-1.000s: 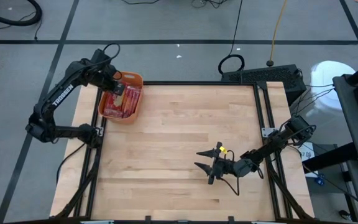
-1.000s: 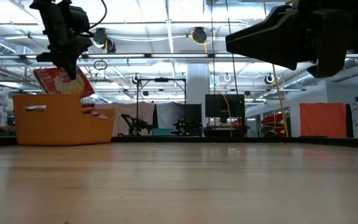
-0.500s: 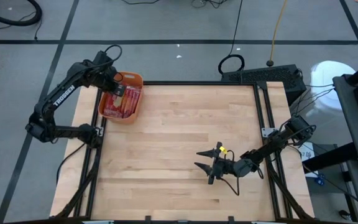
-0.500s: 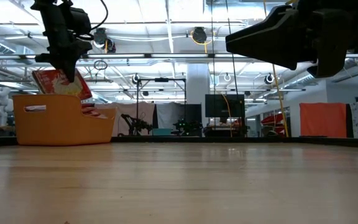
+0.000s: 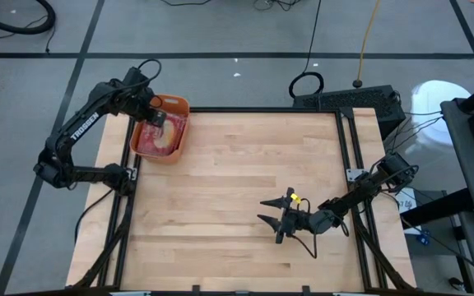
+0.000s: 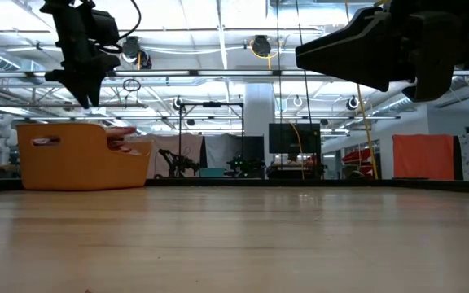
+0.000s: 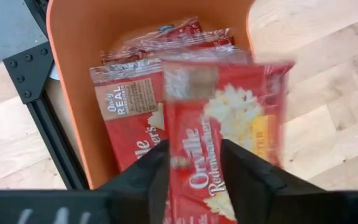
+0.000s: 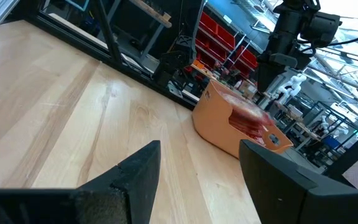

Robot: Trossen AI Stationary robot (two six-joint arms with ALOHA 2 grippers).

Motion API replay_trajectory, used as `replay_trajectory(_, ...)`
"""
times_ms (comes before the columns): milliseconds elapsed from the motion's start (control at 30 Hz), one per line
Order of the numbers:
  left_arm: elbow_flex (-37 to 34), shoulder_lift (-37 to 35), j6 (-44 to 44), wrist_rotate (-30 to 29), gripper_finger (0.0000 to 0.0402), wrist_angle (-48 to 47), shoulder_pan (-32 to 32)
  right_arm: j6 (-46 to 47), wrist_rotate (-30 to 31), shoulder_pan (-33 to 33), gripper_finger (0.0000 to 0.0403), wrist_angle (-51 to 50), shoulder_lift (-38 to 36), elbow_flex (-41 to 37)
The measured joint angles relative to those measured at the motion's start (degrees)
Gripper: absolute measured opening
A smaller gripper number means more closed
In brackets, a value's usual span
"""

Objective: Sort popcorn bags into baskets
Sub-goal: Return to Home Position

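We see the left pincer [image 5: 157, 119] spread, holding nothing, above the orange basket [image 5: 177, 102] of popcorn bags [image 7: 135, 118]; the right pincer [image 5: 271, 215] gapes over the bench [image 5: 237, 173].

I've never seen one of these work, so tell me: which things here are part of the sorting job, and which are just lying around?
Part of the job: popcorn bags in the orange basket; left gripper, open above it; right gripper, open, waiting over the table.
Just lying about: black cable loop and yellow cord, on the floor beyond the table.
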Motion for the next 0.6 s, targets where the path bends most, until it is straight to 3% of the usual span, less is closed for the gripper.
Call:
replay_trajectory(167,0.00,0.00,-0.70,-1.14,0.0180,0.22,-0.61,0.01,0.00,0.00,0.0212,-0.02,0.00,0.00)
replay_trajectory(367,0.00,-0.02,-0.84,-3.63,0.0186,0.52,-3.42,0.01,0.00,0.00,0.0212,-0.02,0.00,0.00)
replay_trajectory(600,-0.02,-0.02,-4.68,-3.70,0.0186,4.87,-14.92,0.08,-0.02,-0.52,0.0212,-0.02,0.00,0.00)
